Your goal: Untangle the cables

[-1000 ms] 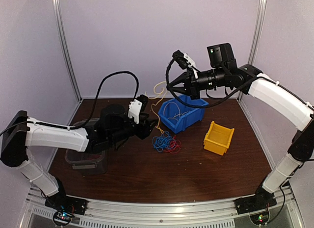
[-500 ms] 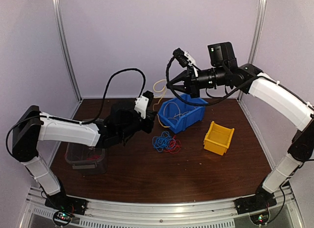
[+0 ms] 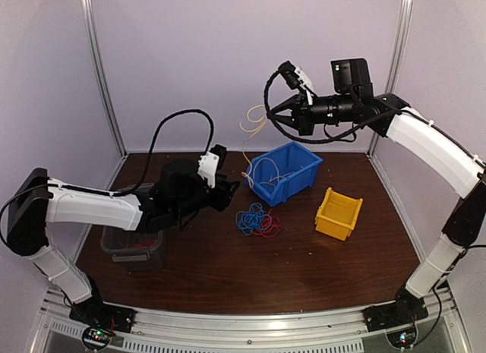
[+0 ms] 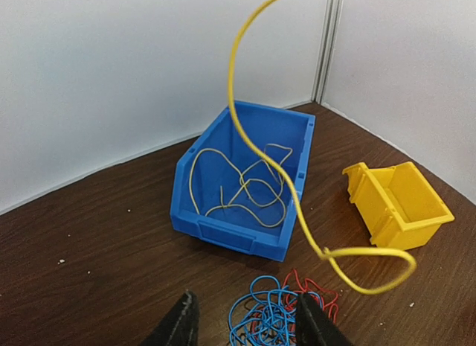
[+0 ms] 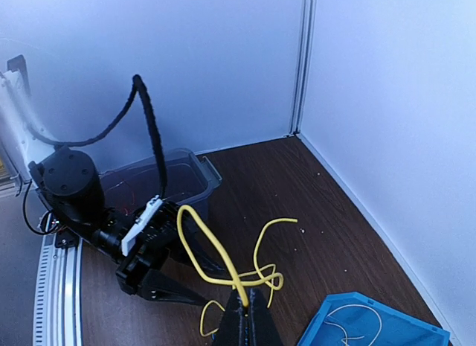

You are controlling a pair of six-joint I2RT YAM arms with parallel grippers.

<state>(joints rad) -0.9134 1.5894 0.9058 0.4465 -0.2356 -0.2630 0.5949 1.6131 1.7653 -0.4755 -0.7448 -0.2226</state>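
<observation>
A tangle of blue and red cables (image 3: 256,219) lies on the brown table in front of the blue bin (image 3: 304,168); it also shows in the left wrist view (image 4: 274,316). My right gripper (image 3: 275,115) is high above the bin's left end, shut on a curly yellow cable (image 3: 253,124) that hangs free below it (image 5: 216,249) (image 4: 256,149). My left gripper (image 3: 230,188) is open and empty, well above the table just left of the tangle (image 4: 246,310). More thin pale-yellow cables (image 4: 245,186) lie inside the blue bin.
A yellow bin (image 3: 338,213) stands right of the tangle. A grey see-through box (image 3: 130,245) sits at the left under my left arm, with thin red wire inside. White walls and metal posts close the back and sides.
My right gripper has risen and moved right, lifting the yellow cable higher. My left gripper went forward toward the bin, then drew back a little.
</observation>
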